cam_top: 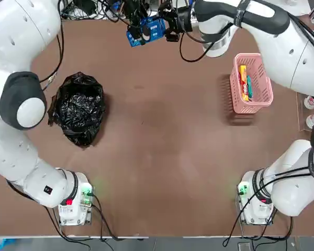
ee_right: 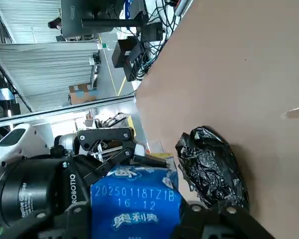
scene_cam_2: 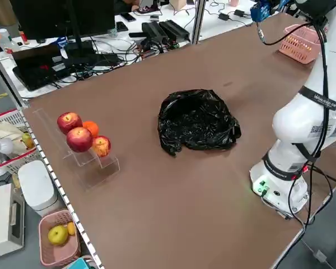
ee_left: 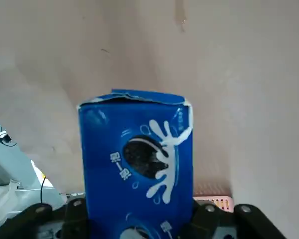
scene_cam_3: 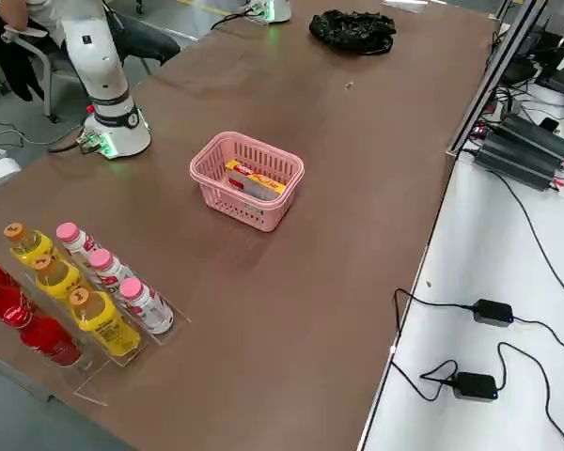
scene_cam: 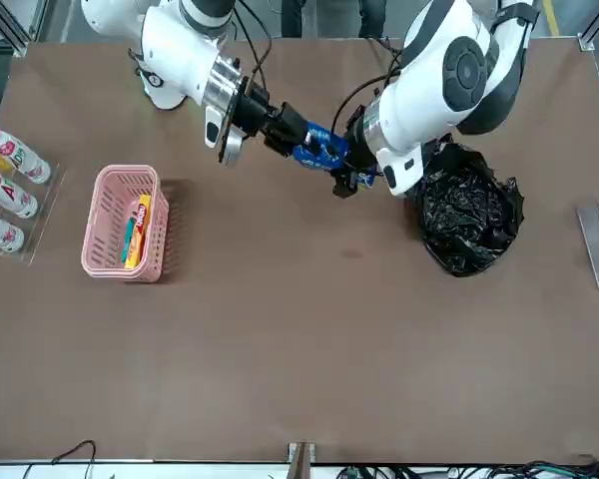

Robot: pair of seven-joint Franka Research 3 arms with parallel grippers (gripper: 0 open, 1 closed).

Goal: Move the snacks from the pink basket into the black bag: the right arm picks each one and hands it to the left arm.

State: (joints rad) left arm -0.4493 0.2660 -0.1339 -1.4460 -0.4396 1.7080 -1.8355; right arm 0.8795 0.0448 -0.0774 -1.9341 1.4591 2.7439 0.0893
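Snacks are mid-handover: the blue packet (cam_top: pixel 146 30) with white marks hangs in the air over the far side of the table (cam_top: pixel 162 136), caught between the two arms. From where I stand the right gripper (scene_cam: pixel 298 138) is pinching one end of it, reaching level from the right arm (cam_top: pixel 272 36). The left gripper (scene_cam: pixel 347 172) meets it from the other side, its fingers (ee_left: pixel 204 219) flanking the packet and pressed onto it. In the right wrist view the left gripper's dark linkage sits just behind the packet's printed end.

The left arm (cam_top: pixel 21 99) arches over from its base, its big rounded joint hanging beside the black bag (cam_top: pixel 78 109). That bag lies crumpled on the table with its mouth open upward, well apart from the packet.

Across the table sits the pink basket (cam_top: pixel 257 103), upright, with the yellow-orange packet (cam_top: pixel 243 82) standing on edge inside and the teal-green one (cam_top: pixel 249 86) pressed right beside it.

A rack of apples (scene_cam_2: pixel 79 138) stands at the table's edge on the robot's left side, and a rack of bottles (scene_cam_3: pixel 75 301) at the edge on its right.
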